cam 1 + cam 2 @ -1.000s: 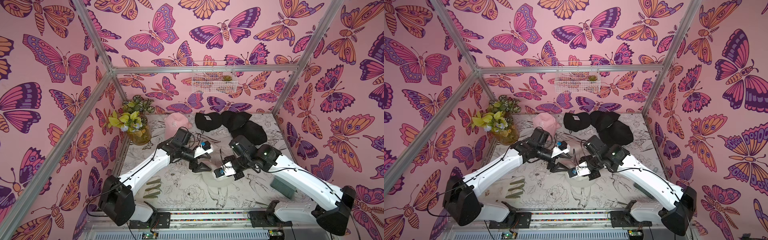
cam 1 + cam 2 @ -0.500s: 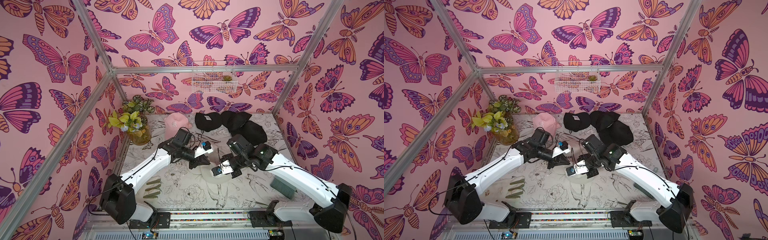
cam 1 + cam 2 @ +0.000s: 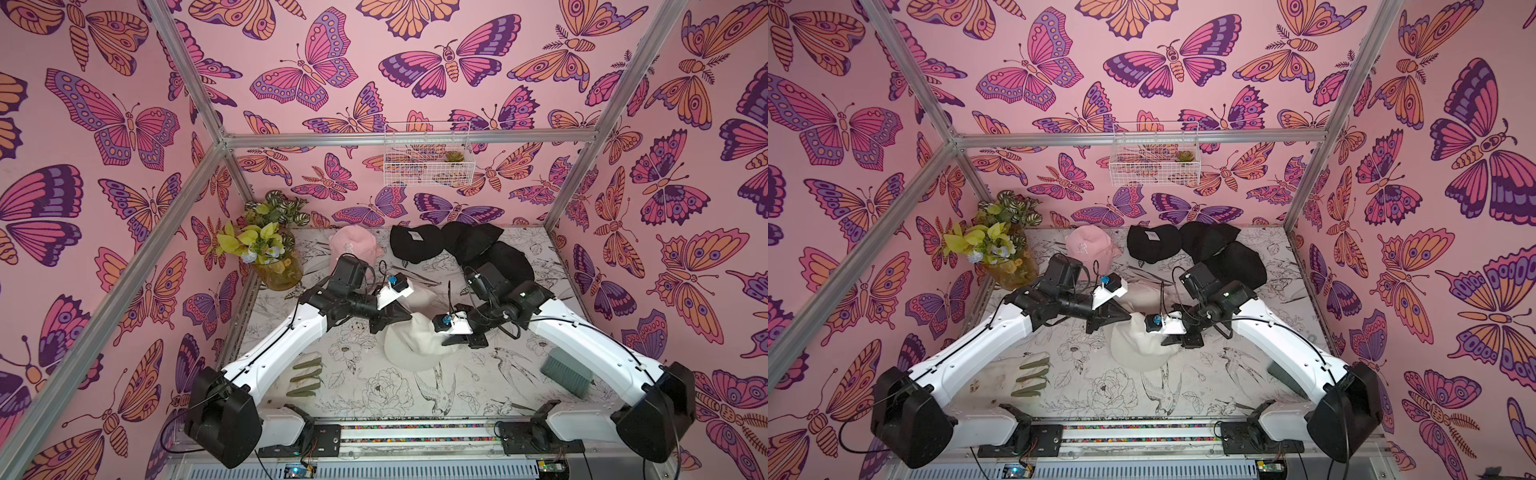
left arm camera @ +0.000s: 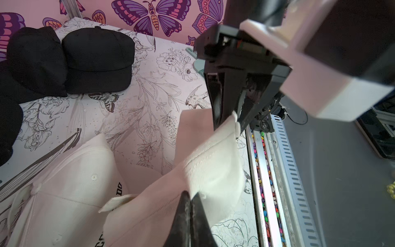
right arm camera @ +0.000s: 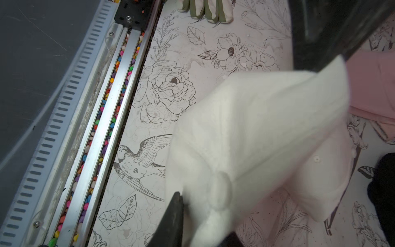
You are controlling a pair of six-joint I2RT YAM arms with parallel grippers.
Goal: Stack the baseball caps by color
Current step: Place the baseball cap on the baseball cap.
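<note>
Two grippers share one cream cap (image 4: 213, 171): your left gripper (image 4: 191, 195) clamps it, your right gripper (image 4: 229, 128) straddles its edge, grip unclear. No colour pile looks finished yet.

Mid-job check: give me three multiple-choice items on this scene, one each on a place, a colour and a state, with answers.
1. On the floral-print table, the black fabric caps lie at: A) the far side; B) the near edge; C) the centre.
2. The soft cap nearest the glass flower vase is: A) black; B) cream; C) light pink.
3. The left gripper is: A) wide open; B) shut on a cream-white fabric cap; C) shut on a black cap.
Key: 1A, they sit at the back; 2C, its crown is pink; 3B, its fingers pinch cream fabric.
</note>
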